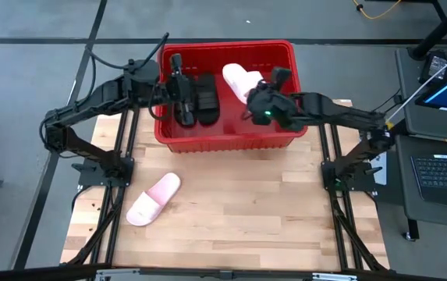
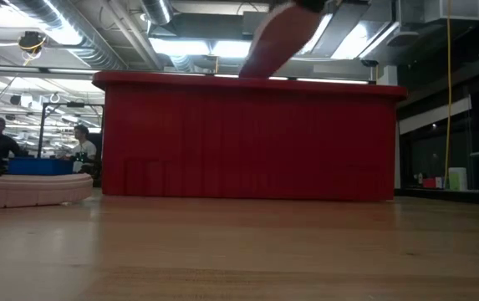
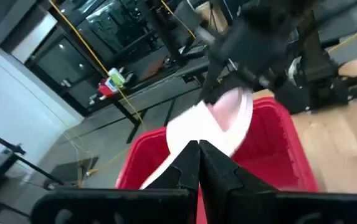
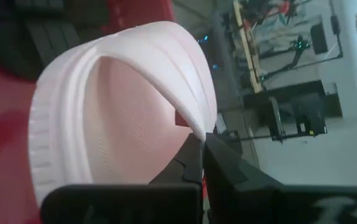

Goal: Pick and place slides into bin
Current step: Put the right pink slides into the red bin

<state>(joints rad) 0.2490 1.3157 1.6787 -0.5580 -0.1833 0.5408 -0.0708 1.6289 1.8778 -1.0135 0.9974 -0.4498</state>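
Note:
The red bin point(image 1: 227, 136) stands at the table's far middle. Two black slides point(image 1: 198, 100) lie inside its left part. My right gripper point(image 1: 260, 100) is over the bin's right part, shut on a pale pink slide point(image 1: 239, 80). That slide also shows above the rim in the low view point(image 2: 279, 42). My left gripper point(image 1: 178, 78) is shut and empty over the bin's left part, above the black slides. The other pink slide point(image 1: 154, 200) lies sole-down on the table at the near left. My right gripper pinches the pink slide's wide strap at its edge point(image 4: 194, 121) between its two fingers. The slide is lifted clear and tilted, partly above the bin's rim.
Bare wooden table point(image 1: 254, 211) lies in front of the bin. A side table with a laptop point(image 1: 441, 168) stands off the right edge. People sit in the room beyond the table point(image 2: 80, 146).

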